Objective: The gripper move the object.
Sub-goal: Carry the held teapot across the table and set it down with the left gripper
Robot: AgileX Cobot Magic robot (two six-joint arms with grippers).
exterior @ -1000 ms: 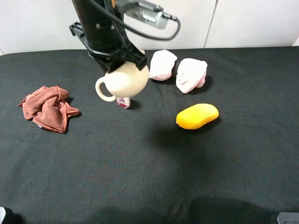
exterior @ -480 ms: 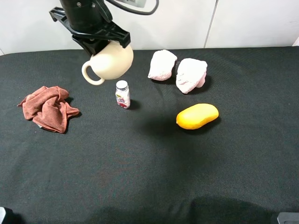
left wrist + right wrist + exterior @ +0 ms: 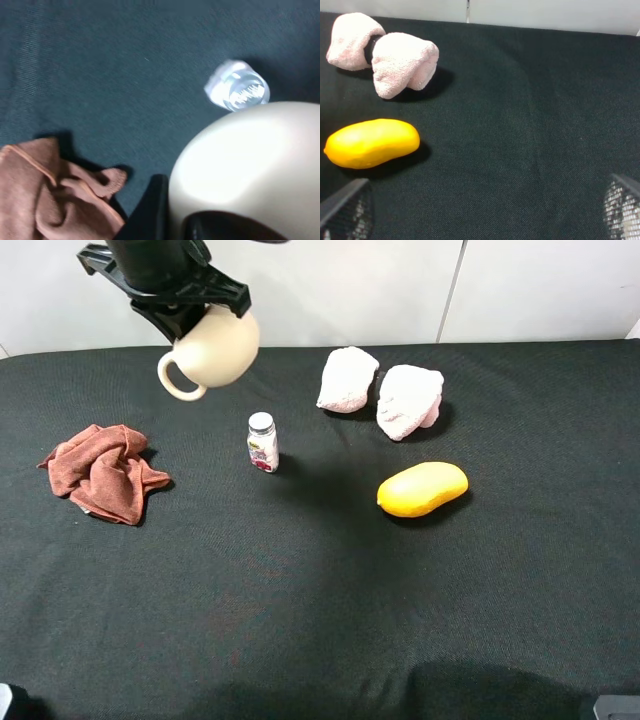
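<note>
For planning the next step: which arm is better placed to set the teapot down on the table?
Left. The left gripper holds the teapot above the table; the right gripper is open and empty, well away from the yellow object.

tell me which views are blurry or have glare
Left wrist view: the small bottle is smeared by blur, and the teapot, very close to the lens, looks soft with a bright glare patch. Exterior high view: sharp, evenly lit, soft shadow under the yellow object. Right wrist view: sharp on the yellow object, no glare.
</note>
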